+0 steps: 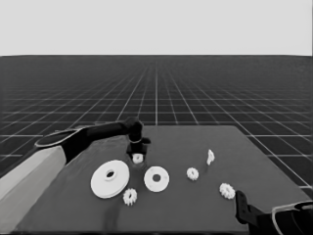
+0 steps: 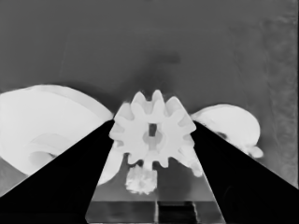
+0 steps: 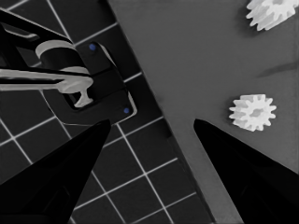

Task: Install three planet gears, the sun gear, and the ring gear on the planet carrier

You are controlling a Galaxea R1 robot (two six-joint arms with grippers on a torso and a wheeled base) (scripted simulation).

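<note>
My left gripper [image 1: 137,152] is behind the two round parts, shut on a small toothed planet gear [image 1: 138,158]. In the left wrist view that gear [image 2: 153,135] fills the gap between both fingers [image 2: 70,177]. The larger round part, the ring gear [image 1: 110,179], lies front left of it. The smaller round part, the planet carrier [image 1: 156,179], lies front right with its wide hole bare. Three more gears lie loose: one [image 1: 130,197] in front of the discs, one [image 1: 192,173] right of the carrier, one [image 1: 227,190] further right. My right gripper [image 3: 152,121] is parked open at the table's right front corner.
A thin white piece [image 1: 210,156] stands upright at the right of the table, behind the two right-hand gears. The right arm [image 1: 254,215] fills the lower right corner. Dark machinery with blue lights [image 3: 93,79] shows past the table edge in the right wrist view.
</note>
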